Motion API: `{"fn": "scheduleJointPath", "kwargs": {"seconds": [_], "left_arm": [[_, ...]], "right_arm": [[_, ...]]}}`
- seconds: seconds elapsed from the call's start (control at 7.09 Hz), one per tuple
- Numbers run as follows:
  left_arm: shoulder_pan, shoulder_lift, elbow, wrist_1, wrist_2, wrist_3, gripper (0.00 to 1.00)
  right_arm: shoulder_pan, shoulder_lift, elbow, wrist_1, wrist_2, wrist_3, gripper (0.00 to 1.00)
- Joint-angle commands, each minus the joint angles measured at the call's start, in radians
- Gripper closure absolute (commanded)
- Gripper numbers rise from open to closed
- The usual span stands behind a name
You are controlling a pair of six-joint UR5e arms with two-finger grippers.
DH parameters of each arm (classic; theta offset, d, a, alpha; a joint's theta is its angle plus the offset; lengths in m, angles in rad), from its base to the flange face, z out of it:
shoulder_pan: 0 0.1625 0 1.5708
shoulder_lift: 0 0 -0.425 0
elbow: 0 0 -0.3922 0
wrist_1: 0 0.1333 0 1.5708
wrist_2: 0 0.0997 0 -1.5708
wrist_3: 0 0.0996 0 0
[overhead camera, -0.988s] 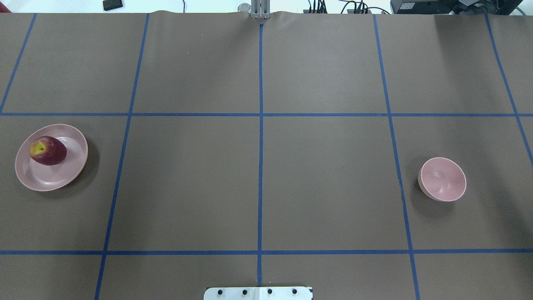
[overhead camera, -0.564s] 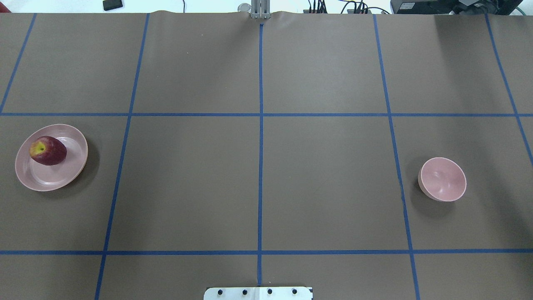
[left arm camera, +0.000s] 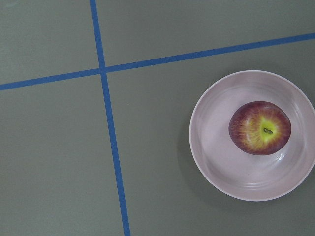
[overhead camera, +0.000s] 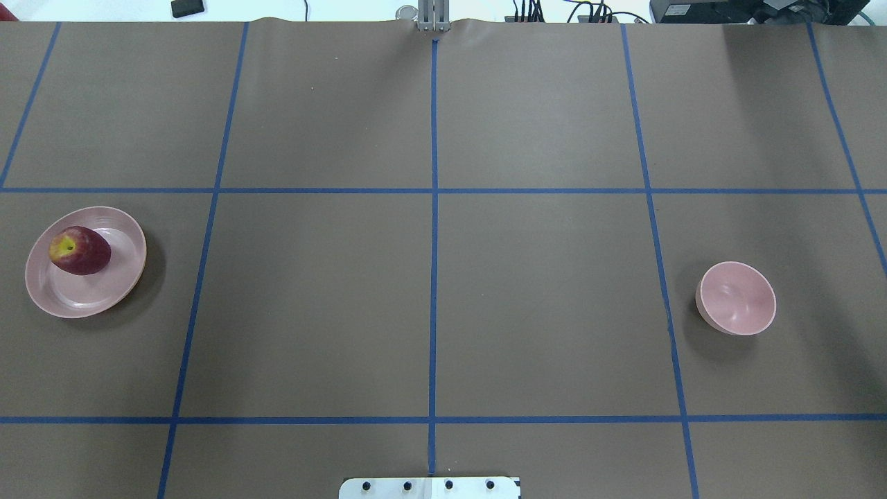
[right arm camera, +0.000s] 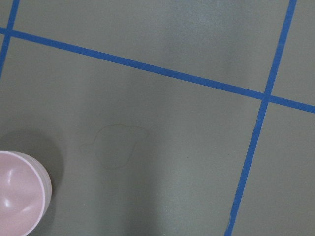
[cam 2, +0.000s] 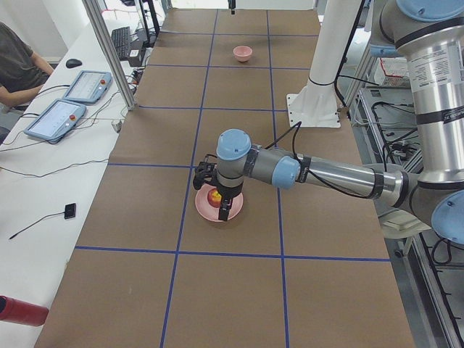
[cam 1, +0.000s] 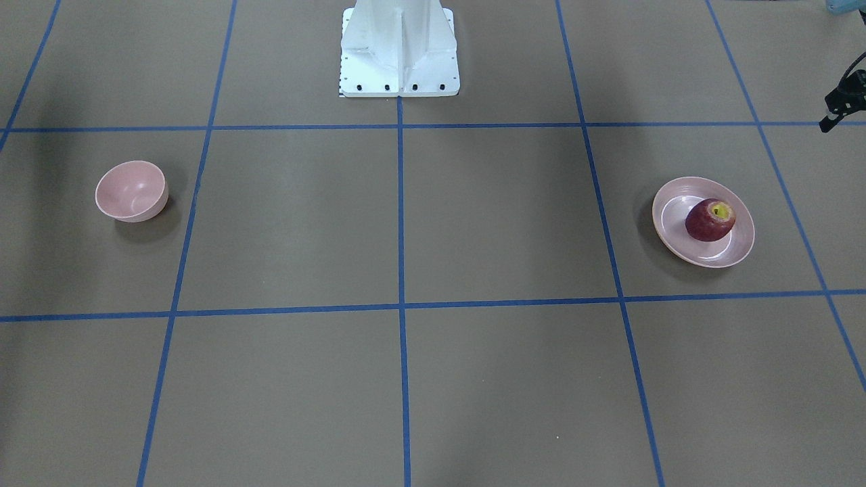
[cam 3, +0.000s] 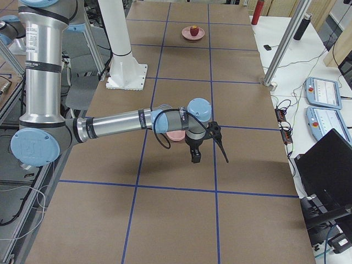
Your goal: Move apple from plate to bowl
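Note:
The dark red apple with a yellow stem hollow lies on the wide pale pink plate at the table's left. It also shows in the left wrist view on the plate, and in the front view. The small pale pink bowl stands empty at the right; its edge shows in the right wrist view. My left gripper hangs above the plate, seen only from the side; open or shut I cannot tell. My right gripper hangs near the bowl; its state I cannot tell.
Blue tape lines divide the brown table into squares. The white robot pedestal stands at the near middle edge. An operator, control tablets and a red bottle are on the far side bench.

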Motion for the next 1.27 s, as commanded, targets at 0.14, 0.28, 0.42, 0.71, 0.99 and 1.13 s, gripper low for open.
{"fn": "scheduleJointPath", "kwargs": {"seconds": [0.14,0.28,0.42,0.71,0.99,1.13], "left_arm": [[0.0,-0.001,0.009,0.001,0.002,-0.003,0.02],[0.0,0.0,0.003,0.0,0.0,-0.001,0.02],[0.0,0.0,0.006,0.0,0.0,-0.001,0.02],[0.003,-0.014,0.024,0.0,-0.001,-0.001,0.02],[0.006,-0.029,0.027,0.001,0.0,-0.004,0.02],[0.006,-0.035,0.029,0.004,-0.001,-0.05,0.02]], "right_arm": [[0.0,0.002,0.0,0.0,0.002,-0.002,0.0],[-0.002,-0.003,-0.011,0.0,0.002,-0.003,0.0],[0.0,-0.015,-0.012,0.0,0.003,-0.009,0.0],[0.0,-0.015,-0.023,-0.001,0.002,-0.003,0.0],[0.0,-0.012,-0.035,0.0,0.018,-0.003,0.0],[-0.005,-0.005,-0.026,0.002,0.028,-0.002,0.0]]}}
